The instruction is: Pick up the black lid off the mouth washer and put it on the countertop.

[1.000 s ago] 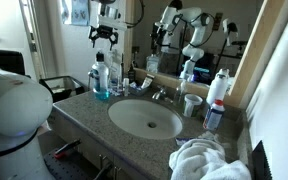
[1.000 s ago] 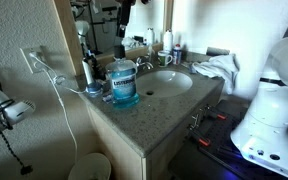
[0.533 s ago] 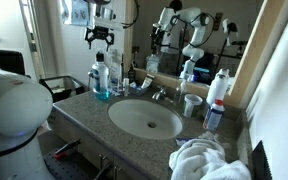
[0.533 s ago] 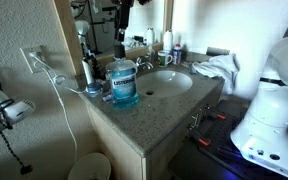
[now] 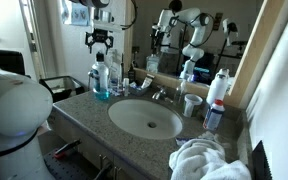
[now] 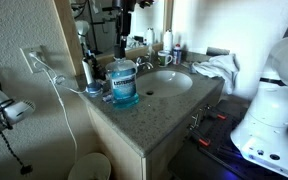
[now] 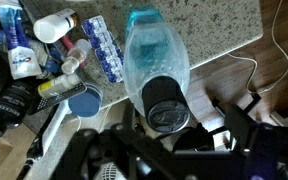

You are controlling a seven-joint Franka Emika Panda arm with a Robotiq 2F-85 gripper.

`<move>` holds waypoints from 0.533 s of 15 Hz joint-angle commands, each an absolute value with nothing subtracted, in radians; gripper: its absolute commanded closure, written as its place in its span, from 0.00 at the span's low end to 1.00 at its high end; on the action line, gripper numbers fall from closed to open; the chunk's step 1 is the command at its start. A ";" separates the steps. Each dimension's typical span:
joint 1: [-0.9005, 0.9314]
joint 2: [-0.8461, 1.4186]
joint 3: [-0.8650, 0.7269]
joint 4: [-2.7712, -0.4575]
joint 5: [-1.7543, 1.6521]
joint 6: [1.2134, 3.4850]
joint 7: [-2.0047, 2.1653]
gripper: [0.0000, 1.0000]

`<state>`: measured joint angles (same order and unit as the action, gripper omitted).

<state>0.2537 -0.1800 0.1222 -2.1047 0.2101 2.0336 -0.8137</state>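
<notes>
Overhead, claw [image 5: 102,45] spread wide above black lid [image 7: 167,103], mouth washer [image 7: 154,58] label reads Listerine

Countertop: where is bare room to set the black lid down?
Bare stone runs along the countertop front, between the mouthwash bottle, the sink and the edge. Crowded: the strip behind the sink, with white bottles and a cup; a white towel covers the corner past the sink.
</notes>
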 commanded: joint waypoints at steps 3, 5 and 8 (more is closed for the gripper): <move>0.245 -0.192 0.138 -2.126 0.192 2.072 -0.787 0.55; 0.245 -0.190 0.137 -2.125 0.197 2.073 -0.789 0.71; 0.244 -0.189 0.136 -2.125 0.195 2.077 -0.787 0.80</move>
<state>0.2536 -0.1797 0.1228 -2.1082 0.2076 2.0477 -0.8137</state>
